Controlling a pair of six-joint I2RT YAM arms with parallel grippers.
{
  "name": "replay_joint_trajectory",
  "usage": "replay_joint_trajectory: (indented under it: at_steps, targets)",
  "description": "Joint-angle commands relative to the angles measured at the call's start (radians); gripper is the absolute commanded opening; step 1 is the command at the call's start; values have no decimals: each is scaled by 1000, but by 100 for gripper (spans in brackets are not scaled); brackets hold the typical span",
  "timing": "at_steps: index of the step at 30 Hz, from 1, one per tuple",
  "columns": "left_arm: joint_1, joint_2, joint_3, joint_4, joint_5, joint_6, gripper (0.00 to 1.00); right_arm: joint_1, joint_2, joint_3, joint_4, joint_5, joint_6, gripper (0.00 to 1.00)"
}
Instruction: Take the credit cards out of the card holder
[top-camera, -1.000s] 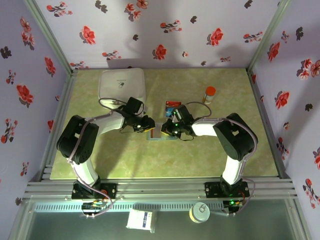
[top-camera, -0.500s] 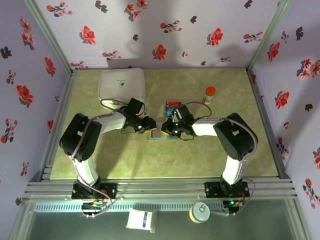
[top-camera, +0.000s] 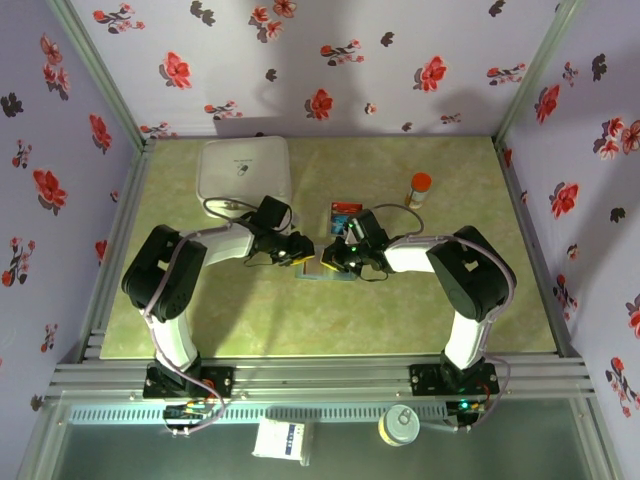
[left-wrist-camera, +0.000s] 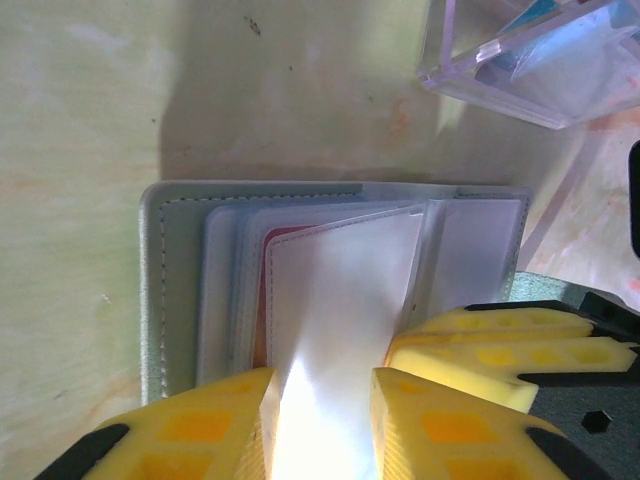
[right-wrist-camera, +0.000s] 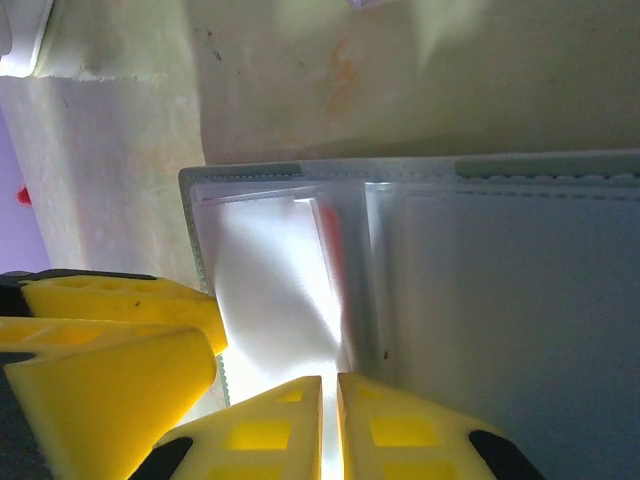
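On the left wrist camera the card holder lay open and flat on the green table, its clear inner sleeves fanned out. The left gripper stood over the holder's near edge with its yellow fingers a modest way apart. One pale sleeve rose from the stack straight into the gap between them — whether the pads pinched it could not be told. A thin strip of the red-orange card showed at that sleeve's left edge, inside the holder. A clear tray sat beyond the holder's far right corner, apart from it.

On the right wrist camera the right gripper had its jaws all but closed, with only a bright slit between them. A lit leaf of the card holder ran down into that slit and was nipped there. The red-orange card showed as a narrow stripe just above the fingertips, tucked in a pocket.

From above, both grippers met tip to tip over the card holder in the middle of the table — the left gripper from the left, the right from the right. The clear tray lay just behind them, with a white box at the back left and a red-capped bottle towards the back right.
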Motion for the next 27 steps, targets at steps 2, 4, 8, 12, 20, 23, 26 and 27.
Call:
replay_joint_trajectory:
  at_steps: [2, 4, 8, 12, 20, 23, 26, 27]
  targets:
    - [-11, 21, 30, 6, 26, -8, 25, -6, 4, -20, 3, -13, 10, 14]
    - [-11, 19, 32, 6, 26, -8, 24, -8, 4, -23, 7, -11, 10, 14]
    - [-14, 19, 37, 4, 28, -8, 23, -8, 5, -26, 2, 1, 7, 11]
    - [-17, 24, 43, 3, 30, -10, 22, -8, 10, -32, 3, 3, 5, 9]
    - [-17, -13, 46, -49, -17, 17, 26, -8, 4, -31, -48, 50, -16, 5]
    - [-17, -26, 45, -69, -36, 27, 28, -8, 6, -37, -46, 53, -21, 5]
    - [-17, -28, 44, -75, -44, 26, 31, -10, 15, -47, -22, 43, -12, 4]
    - [-17, -27, 45, -76, -44, 24, 32, -11, 17, -50, -11, 37, -8, 3]
